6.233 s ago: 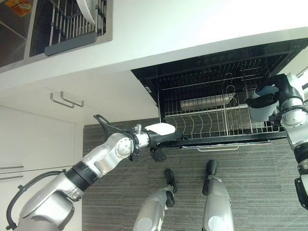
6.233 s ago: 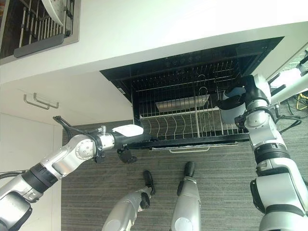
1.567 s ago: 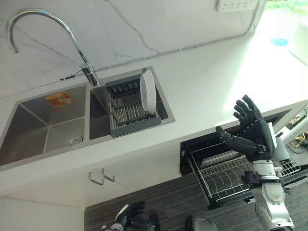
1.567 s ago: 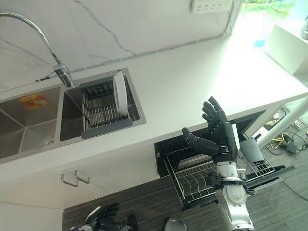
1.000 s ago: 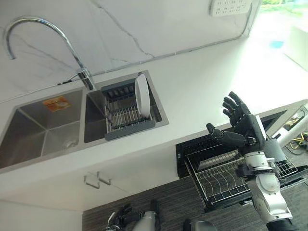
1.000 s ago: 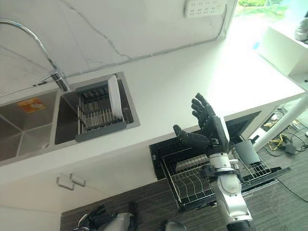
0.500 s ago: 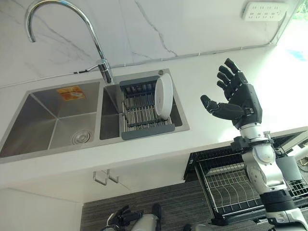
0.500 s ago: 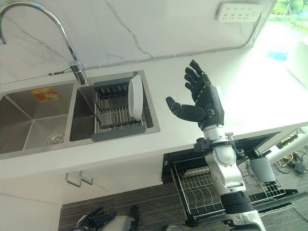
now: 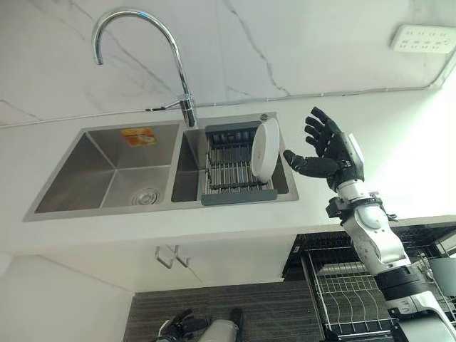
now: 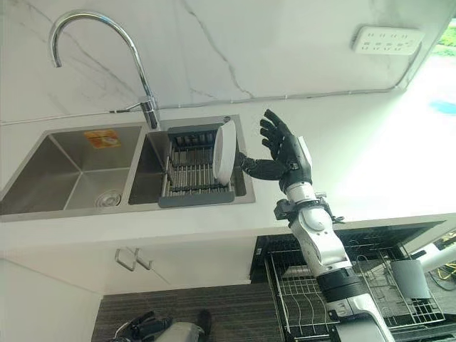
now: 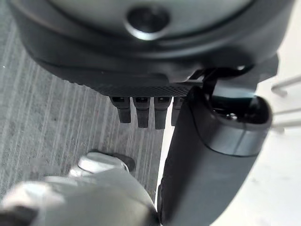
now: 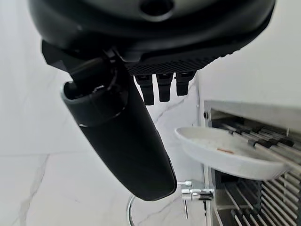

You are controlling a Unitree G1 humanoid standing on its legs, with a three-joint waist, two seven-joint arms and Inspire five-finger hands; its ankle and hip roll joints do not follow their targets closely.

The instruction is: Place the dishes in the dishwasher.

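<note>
A round white ceramic plate (image 9: 264, 140) stands on edge in a grey slatted drying rack (image 9: 231, 171) that sits in the right basin of a stainless steel double sink (image 9: 107, 167), at the rack's right end. The white stone counter (image 9: 399, 149) carries the sink, and a curved chrome tap (image 9: 142, 50) rises behind it. The right hand (image 9: 333, 151) hovers above the counter just beside the plate, its fingers (image 9: 318, 128) spread apart and straight, the thumb reaching toward the plate's rim without a visible touch; it holds nothing. In the right wrist view the plate (image 12: 225, 153) lies past the thumb, apart from it. Below the counter's front edge, the pulled-out wire dishwasher rack (image 10: 313, 296) shows, with a grey cup (image 10: 410, 278) standing at its right end. The left hand (image 9: 182, 324) hangs low over the dark striped floor (image 9: 263, 313), fingers loosely parted and empty.
</note>
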